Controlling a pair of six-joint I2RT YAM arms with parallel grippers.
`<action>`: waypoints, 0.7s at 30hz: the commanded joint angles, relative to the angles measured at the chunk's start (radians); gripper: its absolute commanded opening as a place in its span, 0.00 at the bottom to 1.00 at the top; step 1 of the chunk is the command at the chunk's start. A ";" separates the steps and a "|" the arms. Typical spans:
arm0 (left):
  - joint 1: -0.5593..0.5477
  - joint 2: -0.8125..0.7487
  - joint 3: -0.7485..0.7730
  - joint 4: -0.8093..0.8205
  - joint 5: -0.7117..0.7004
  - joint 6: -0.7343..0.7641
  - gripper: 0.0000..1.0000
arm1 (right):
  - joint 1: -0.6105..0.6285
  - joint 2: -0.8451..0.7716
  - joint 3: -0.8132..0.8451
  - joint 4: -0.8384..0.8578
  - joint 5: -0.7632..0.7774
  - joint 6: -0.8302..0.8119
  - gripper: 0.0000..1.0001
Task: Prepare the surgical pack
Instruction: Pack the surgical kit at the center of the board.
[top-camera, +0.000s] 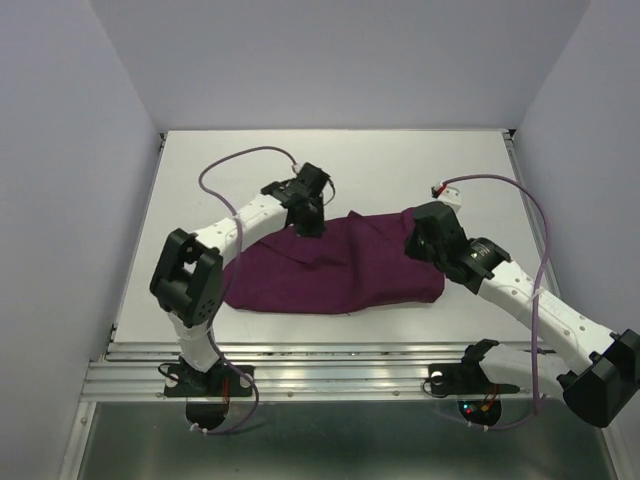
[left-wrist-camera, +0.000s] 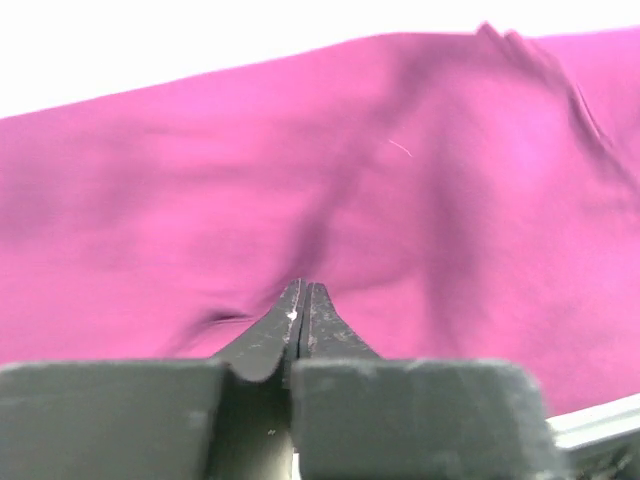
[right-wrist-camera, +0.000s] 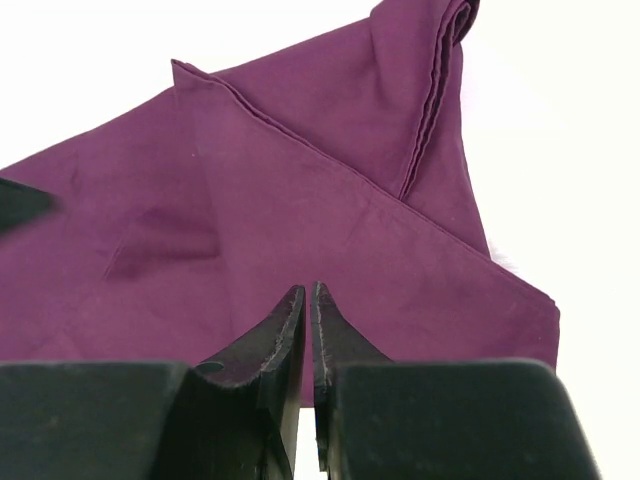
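Purple cloth (top-camera: 335, 270) on white table (top-camera: 400, 160)

Only a big dark purple cloth (top-camera: 335, 272) is showing here, lying rumpled around the middle of the tabletop (top-camera: 400, 170). Its near edge sits flat on the tabletop, while the far edge is pulled up into two peaks. One layer's folded over on a diagonal with the stitched hem showing, and one corner is bunched into a loose roll.
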 joint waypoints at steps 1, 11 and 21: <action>0.148 -0.193 -0.098 -0.066 -0.072 0.055 0.15 | -0.006 -0.009 -0.017 0.015 0.017 0.017 0.12; 0.432 -0.471 -0.403 -0.154 -0.222 -0.003 0.66 | -0.006 0.025 -0.009 0.061 -0.012 -0.006 0.13; 0.501 -0.609 -0.608 -0.165 -0.278 -0.339 0.67 | -0.006 0.030 -0.021 0.078 -0.032 -0.009 0.13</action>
